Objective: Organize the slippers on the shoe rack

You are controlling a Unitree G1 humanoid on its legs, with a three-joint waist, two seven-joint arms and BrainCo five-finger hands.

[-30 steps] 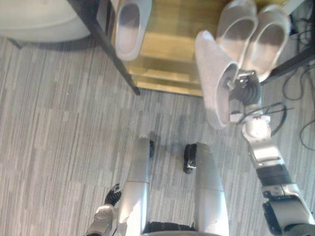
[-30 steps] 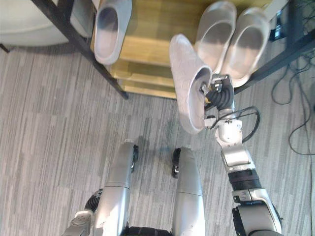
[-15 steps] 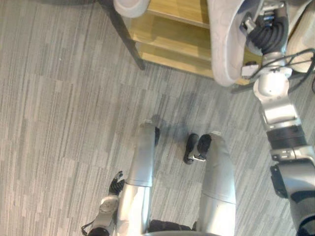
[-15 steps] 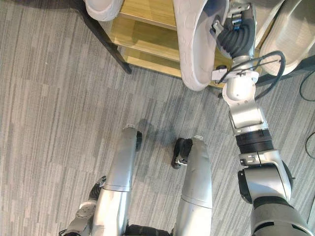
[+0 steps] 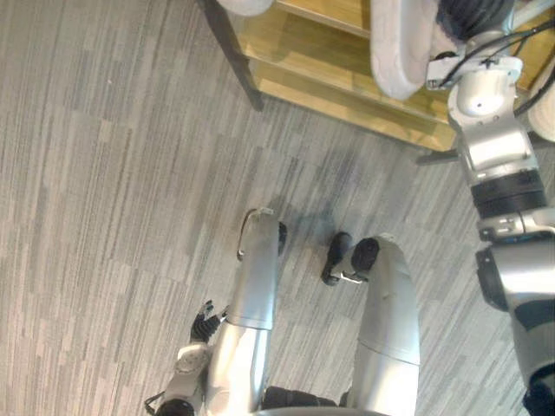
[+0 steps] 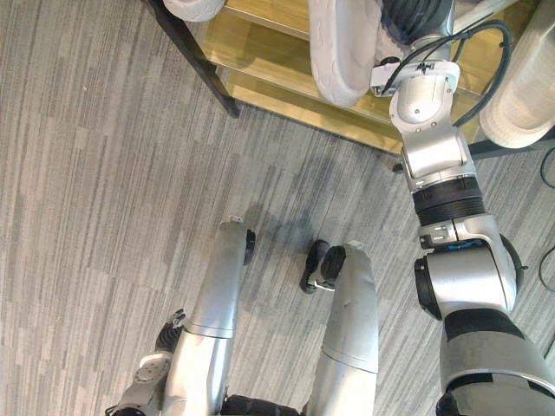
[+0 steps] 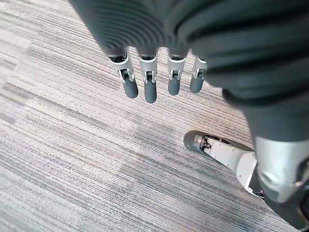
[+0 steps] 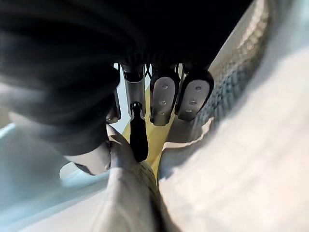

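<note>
My right hand (image 8: 163,99) is clamped on the rim of the grey slipper (image 6: 338,52), held over the front of the wooden shoe rack (image 6: 260,48). My left hand (image 7: 145,82) hangs low above the carpet (image 7: 72,145), fingers straight and relaxed.

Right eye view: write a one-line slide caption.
Right hand holds a grey slipper at the wooden shoe rack; left hand hangs open, low.

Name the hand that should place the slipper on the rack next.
Right. The right hand grips the grey slipper at the wooden shoe rack; the left hand hangs open low over the carpet, far from it.
</note>
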